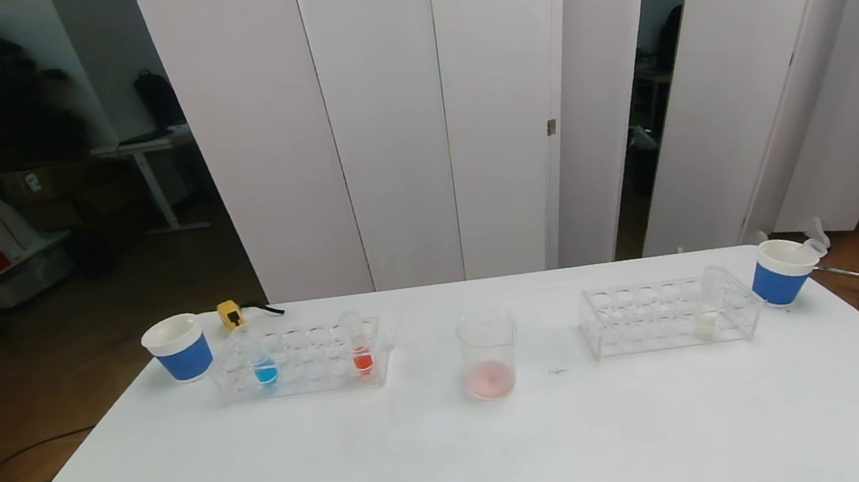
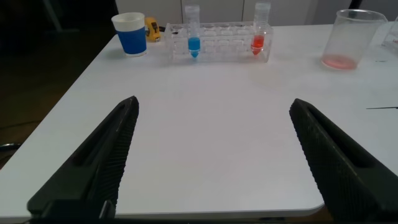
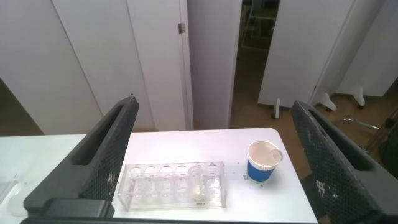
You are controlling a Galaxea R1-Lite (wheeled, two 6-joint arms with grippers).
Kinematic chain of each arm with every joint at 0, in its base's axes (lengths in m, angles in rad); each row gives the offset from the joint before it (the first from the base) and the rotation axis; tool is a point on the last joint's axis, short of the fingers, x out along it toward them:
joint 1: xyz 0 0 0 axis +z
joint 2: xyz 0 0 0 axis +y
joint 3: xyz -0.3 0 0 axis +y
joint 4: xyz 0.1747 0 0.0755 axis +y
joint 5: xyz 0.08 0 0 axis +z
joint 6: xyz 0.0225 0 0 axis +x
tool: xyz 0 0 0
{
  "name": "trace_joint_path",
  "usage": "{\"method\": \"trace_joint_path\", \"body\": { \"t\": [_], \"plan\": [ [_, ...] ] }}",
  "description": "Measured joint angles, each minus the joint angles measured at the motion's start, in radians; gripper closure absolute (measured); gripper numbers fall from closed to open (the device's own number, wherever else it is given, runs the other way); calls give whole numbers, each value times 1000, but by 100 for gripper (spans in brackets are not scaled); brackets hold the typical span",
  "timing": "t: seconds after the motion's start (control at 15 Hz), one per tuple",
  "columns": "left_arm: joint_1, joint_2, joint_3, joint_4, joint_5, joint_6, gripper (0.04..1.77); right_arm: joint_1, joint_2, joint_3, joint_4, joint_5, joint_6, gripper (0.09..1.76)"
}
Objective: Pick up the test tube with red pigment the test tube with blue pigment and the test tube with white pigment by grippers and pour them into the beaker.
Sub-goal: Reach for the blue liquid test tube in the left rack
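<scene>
From my seat both arms are pulled back off the work; only the tip of my right gripper shows in the head view. My left gripper (image 2: 211,155) hangs low over the near edge of the white table (image 1: 341,461) with its two black fingers (image 2: 99,162) spread wide apart and nothing between them. Far ahead of it stands a clear plastic tube rack (image 2: 217,50), and in that rack the small clear test tube with bright blue pigment (image 2: 193,45) sits upright toward the pincer's left, while the small clear test tube with red pigment (image 2: 258,42) sits upright toward its right. Beyond the rack on the left is a white paper cup with a blue band (image 2: 131,33), with a small yellow object (image 2: 152,28) just beside it. Ahead and off to the right of this pincer stands the clear cylindrical beaker (image 2: 351,38), upright, with a thin pinkish pool at its bottom. My right gripper (image 3: 211,162) is held high above the table's right end, fingers likewise wide apart and holding nothing. Below and ahead of it lies a second clear rack (image 3: 171,185), where the small clear test tube with milky white pigment (image 3: 198,186) stands upright, and another blue-banded paper cup (image 3: 262,162) stands near that rack's right end
</scene>
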State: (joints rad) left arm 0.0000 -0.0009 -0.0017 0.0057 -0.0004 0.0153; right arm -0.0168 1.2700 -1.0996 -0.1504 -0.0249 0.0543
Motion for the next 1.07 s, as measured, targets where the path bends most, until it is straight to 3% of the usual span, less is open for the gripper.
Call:
{"method": "trace_joint_path", "body": {
  "t": [0.2,0.53,0.8,1.07],
  "plan": [
    [0,0,0,0,0,0,8,57,-262,118,98,7,-1,10],
    [0,0,0,0,0,0,8,39,-647,362,246,25,0,10],
    [0,0,0,0,0,0,8,4,-870,634,290,65,4,10],
    [0,0,0,0,0,0,8,-10,-1032,810,292,81,6,10]
  ]
}}
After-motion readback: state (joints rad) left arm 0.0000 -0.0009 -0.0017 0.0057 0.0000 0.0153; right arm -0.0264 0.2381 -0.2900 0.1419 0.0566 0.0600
